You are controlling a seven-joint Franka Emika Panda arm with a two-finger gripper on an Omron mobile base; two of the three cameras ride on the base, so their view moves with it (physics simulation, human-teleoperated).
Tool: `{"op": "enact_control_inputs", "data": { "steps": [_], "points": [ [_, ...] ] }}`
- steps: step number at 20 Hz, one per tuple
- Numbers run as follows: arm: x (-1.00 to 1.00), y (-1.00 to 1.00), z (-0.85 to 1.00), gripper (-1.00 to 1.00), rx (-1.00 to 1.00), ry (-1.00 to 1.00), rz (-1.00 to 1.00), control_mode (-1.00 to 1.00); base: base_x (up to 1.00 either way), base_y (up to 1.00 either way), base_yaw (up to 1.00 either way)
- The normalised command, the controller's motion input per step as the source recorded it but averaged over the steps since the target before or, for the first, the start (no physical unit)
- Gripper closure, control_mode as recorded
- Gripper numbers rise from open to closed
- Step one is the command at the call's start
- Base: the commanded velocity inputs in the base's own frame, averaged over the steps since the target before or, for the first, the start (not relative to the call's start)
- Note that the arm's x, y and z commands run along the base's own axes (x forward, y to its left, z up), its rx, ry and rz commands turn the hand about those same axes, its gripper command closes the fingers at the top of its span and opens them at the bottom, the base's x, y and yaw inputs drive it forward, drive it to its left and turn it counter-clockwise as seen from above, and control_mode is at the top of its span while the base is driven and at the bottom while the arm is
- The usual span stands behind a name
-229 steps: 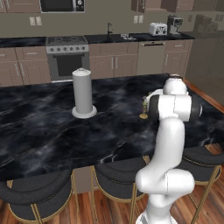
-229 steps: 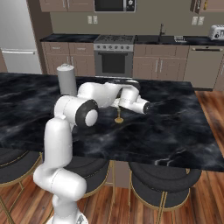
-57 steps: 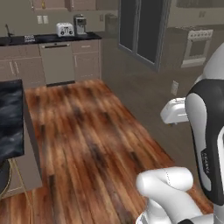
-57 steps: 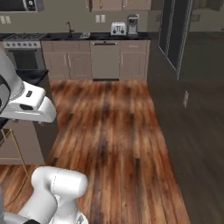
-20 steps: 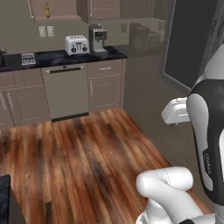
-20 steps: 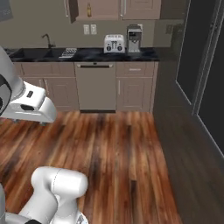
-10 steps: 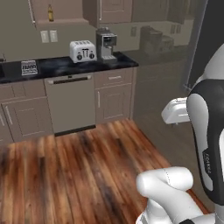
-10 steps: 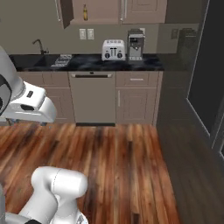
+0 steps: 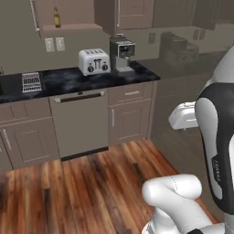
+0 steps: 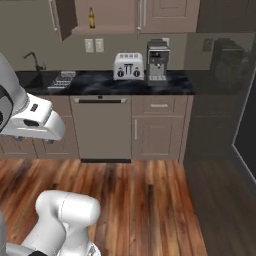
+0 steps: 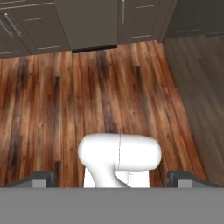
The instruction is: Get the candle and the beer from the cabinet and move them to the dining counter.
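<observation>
The beer [image 9: 56,17], a small brown bottle with a yellow label, stands on the lower shelf of the open wall cabinet [image 9: 75,13], above the worktop; the same beer [image 10: 91,18] sits in the cabinet [image 10: 112,12] behind a door swung out to the left. My gripper [image 11: 113,178] is open, its two dark fingertips [image 11: 43,177] far apart with nothing between them, hanging over the wooden floor well short of the cabinet. The candle and the dining counter are out of view.
Below the cabinet runs a black worktop [image 9: 68,78] with a toaster [image 9: 94,61], a coffee machine [image 9: 122,54] and a small rack [image 9: 31,81]. A dishwasher [image 9: 80,123] and drawer fronts sit under it. A dark tall unit [image 10: 220,95] stands at the right. Wooden floor [image 10: 145,200] lies between.
The whole picture has shifted: the base has driven closer to the worktop and wall cabinet, which look larger and more centred. The gripper stays open.
</observation>
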Motion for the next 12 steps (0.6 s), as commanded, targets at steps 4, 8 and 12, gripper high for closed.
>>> {"op": "enact_control_inputs", "data": {
  "steps": [4, 8, 12],
  "points": [
    [0.00, 0.00, 0.00, -1.00, 0.00, 0.00, 0.00, 1.00, 1.00, 0.00, 0.01],
    [0.00, 0.00, 0.00, -1.00, 0.00, 0.00, 0.00, 1.00, 1.00, 0.00, 0.02],
    [0.00, 0.00, 0.00, -1.00, 0.00, 0.00, 0.00, 1.00, 1.00, 0.00, 0.02]
  ]
}}
